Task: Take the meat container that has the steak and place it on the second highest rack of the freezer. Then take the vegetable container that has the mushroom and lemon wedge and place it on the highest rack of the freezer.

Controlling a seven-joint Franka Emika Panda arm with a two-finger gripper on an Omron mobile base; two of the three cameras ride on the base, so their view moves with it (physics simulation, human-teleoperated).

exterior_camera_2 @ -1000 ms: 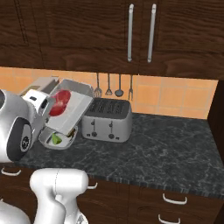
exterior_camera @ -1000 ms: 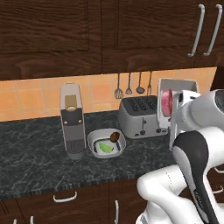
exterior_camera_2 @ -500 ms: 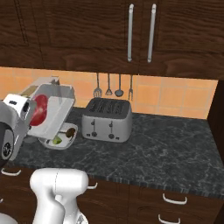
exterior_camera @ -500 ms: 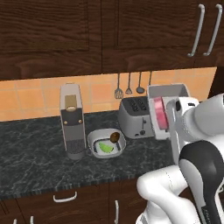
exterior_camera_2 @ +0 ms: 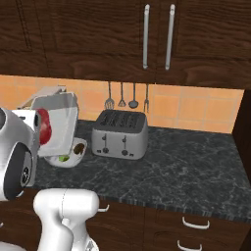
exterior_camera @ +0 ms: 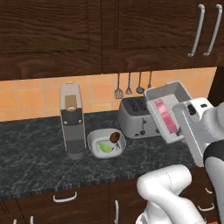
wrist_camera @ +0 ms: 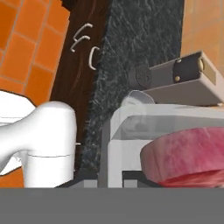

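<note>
1. The tool [exterior_camera: 177, 131] is clenched on the rim of the meat container [exterior_camera: 165, 109], which is lifted clear of the surface [exterior_camera: 35, 162] and hangs in the air in front of the toaster [exterior_camera: 135, 117], near the surface's right end.
2. The container is tipped steeply onto its side, and the steak [exterior_camera: 165, 116] lies against its floor, with the open side turned toward the tool. My judgement: level it before carrying it any distance, or the steak may slide out.
3. The step in hand looks like the carry to the freezer, so the second highest rack remains to be found. Turn slowly while the load is tilted.
4. Keep the swing clear of the toaster and of the utensils [exterior_camera: 128, 85] hanging on the back wall just behind it.
5. In the hand view the steak [wrist_camera: 186, 153] sits close to the lens inside the clear wall, so the grip seems to be at one end. Expect the far end to sag, and keep the clench firm.
6. The vegetable container [exterior_camera: 106, 143] rests on the surface between the coffee machine [exterior_camera: 72, 120] and the toaster, holding the mushroom [exterior_camera: 115, 137] and the lemon wedge [exterior_camera: 104, 147]. Leave it for the second trip.
</note>
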